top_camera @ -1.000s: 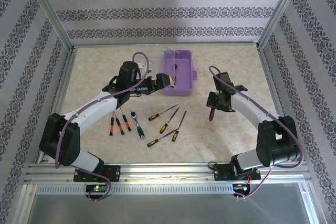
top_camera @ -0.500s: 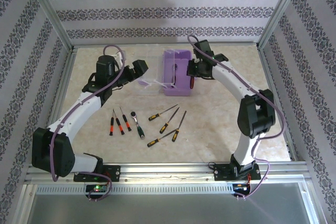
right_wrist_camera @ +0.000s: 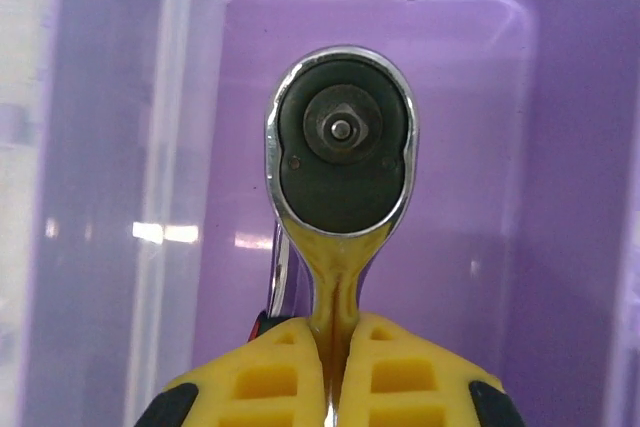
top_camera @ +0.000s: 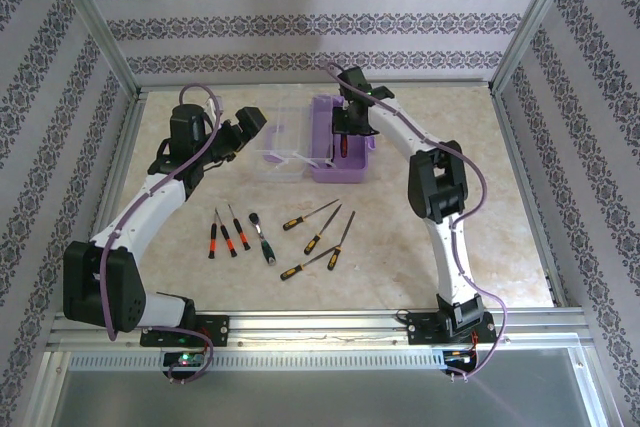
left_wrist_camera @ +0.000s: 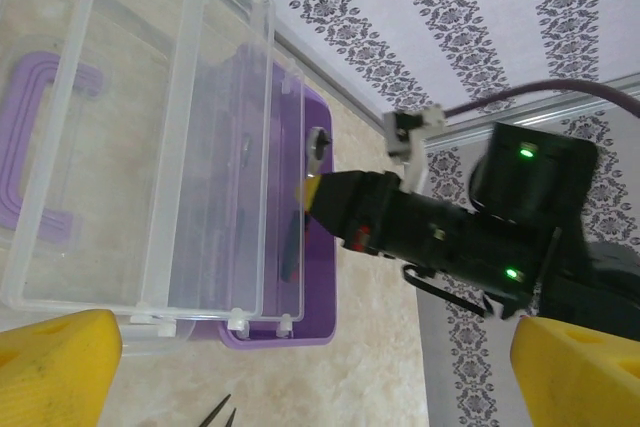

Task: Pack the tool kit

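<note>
Tool kit [top_camera: 340, 171] sits at the back centre of the tabletop [top_camera: 412, 261], its clear lid [top_camera: 280, 154] swung open to the left. Right pincer [right_wrist_camera: 335, 332] hangs over the lilac base, clamped on a ratchet [right_wrist_camera: 342, 142]. Left pincer [top_camera: 249, 131] stands wide and empty beside the lid. Loose screwdrivers [top_camera: 310, 215] lie nearer the arms.

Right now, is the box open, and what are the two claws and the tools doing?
Tool kit base, open.
Clear lid, folded flat, left of the base.
Left gripper, open, empty, beside the lid.
Right gripper, shut on the ratchet, over the base.
Ratchet, held, head pointing into the base.
Loose tools, lying on the table, not packed.
</note>
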### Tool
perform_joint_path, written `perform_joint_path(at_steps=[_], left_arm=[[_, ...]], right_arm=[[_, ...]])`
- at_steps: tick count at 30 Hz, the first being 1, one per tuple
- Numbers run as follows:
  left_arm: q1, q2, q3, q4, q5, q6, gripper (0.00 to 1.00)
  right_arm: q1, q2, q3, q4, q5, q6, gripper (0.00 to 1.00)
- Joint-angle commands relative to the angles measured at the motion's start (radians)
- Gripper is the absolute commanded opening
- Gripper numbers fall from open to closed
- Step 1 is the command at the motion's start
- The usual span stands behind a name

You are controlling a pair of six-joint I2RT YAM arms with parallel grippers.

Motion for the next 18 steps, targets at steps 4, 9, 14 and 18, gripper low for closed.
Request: perform_joint_path(at_steps=[4,9,14,18], left_arm=[[0.013,0.009,-0.016,0.080,0.045,-0.044,1.00],[0.015,0.005,-0.015,0.080,0.044,-0.045,1.00],[0.015,0.005,-0.016,0.082,0.045,-0.045,1.00],[0.016,0.007,-0.017,0.085,0.047,-0.047,1.00]], right_arm=[[-0.016,0.096,0.124,-0.053,-0.030,0.056,0.00],[-0.027,0.157,0.173,-0.071,-0.053,0.057,0.00],[-0.033,0.195,0.195,-0.097,-0.068,0.057,0.01],[-0.040,0.198,0.193,-0.096,-0.097,0.067,0.05]])
